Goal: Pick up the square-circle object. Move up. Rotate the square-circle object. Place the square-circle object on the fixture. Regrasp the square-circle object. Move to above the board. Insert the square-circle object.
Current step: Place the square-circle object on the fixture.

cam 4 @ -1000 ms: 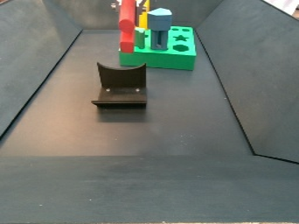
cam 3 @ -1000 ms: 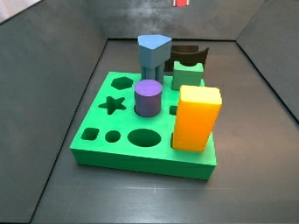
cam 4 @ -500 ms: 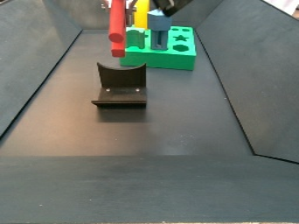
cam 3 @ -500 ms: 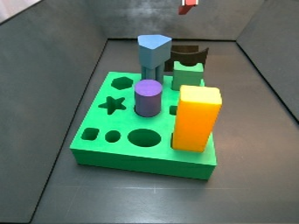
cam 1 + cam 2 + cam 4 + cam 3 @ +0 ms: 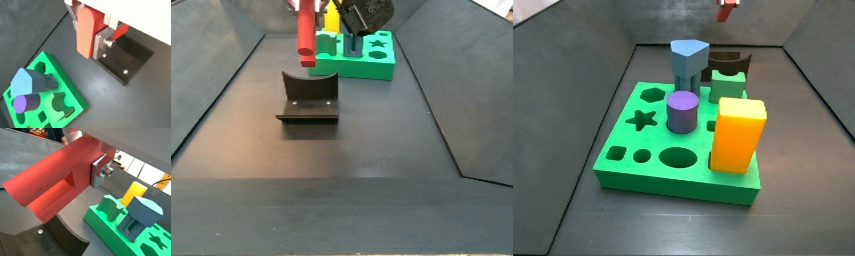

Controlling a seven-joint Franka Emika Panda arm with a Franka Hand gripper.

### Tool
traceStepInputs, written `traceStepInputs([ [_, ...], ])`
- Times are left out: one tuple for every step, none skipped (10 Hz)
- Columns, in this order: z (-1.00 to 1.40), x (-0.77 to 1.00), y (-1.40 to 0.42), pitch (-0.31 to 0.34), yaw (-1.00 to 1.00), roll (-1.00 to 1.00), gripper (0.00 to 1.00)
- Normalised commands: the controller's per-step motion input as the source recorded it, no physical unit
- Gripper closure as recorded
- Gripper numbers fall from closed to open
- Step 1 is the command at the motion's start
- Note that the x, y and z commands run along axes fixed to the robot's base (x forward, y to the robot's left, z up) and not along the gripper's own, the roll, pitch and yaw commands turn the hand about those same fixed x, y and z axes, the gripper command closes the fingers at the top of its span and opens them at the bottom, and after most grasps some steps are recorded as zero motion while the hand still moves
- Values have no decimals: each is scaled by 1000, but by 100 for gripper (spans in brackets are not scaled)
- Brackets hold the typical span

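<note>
The square-circle object (image 5: pixel 305 35), a slim red block, hangs tilted above the fixture (image 5: pixel 307 98) and apart from it. My gripper (image 5: pixel 89 31) is shut on it; in both wrist views the silver fingers (image 5: pixel 100 170) clamp its sides. The red block (image 5: pixel 57 183) fills much of a wrist view, its stepped end showing. Below it lies the dark fixture (image 5: pixel 130 56). The green board (image 5: pixel 647 150) sits beyond, also seen as the board (image 5: pixel 40 102) in a wrist view. Only the block's tip (image 5: pixel 727 8) shows at the top edge of a side view.
On the board stand a yellow block (image 5: pixel 738 133), a purple cylinder (image 5: pixel 681 110) and a blue-grey peg (image 5: pixel 688 62). Dark bin walls (image 5: pixel 225 90) slope up on both sides of the floor. The floor (image 5: pixel 331 180) in front of the fixture is bare.
The red block has shifted slightly sideways and turned, and still hangs tilted. The gripper stays shut on it.
</note>
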Motion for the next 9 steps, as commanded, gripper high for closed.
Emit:
traceStepInputs([
  [-1000,135,141,213,-36,-1000,100],
  [-1000,148,141,248,-86,-1000,100],
  [-1000,167,137,232,-137,-801,100],
  [-1000,174,139,206,-163,-694,100],
  [-1000,180,141,159,-201,-479,100],
  [-1000,185,142,121,-212,-322,100],
  [-1000,192,134,81,-212,-230,100],
  [-930,185,130,41,-207,-185,100],
  [-663,143,100,8,-187,-167,100],
])
